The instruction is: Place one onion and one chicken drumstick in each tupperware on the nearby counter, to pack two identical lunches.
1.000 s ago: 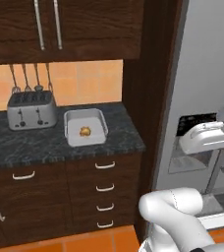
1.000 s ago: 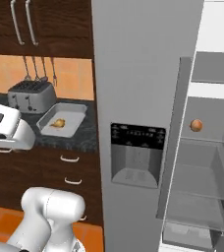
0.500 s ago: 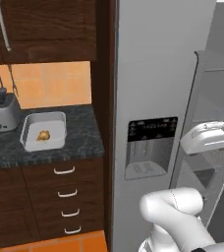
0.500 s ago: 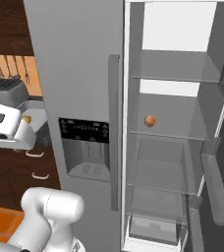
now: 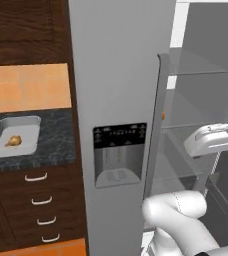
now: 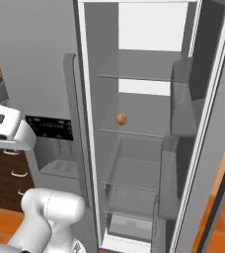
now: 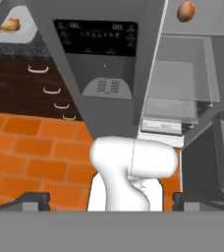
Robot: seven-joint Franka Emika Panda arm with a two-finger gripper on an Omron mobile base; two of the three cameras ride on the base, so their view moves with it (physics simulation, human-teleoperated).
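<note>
One chicken drumstick already lies in a tupperware at nine o'clock, an onion waits on the fridge shelf, and the gripper is wide open, holding nothing

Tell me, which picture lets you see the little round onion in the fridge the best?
The right base view: it looks straight into the open fridge, and the onion sits whole on a glass shelf. The hand view shows the onion too, near the top edge. In the left base view only an orange sliver peeks past the door's edge.
</note>
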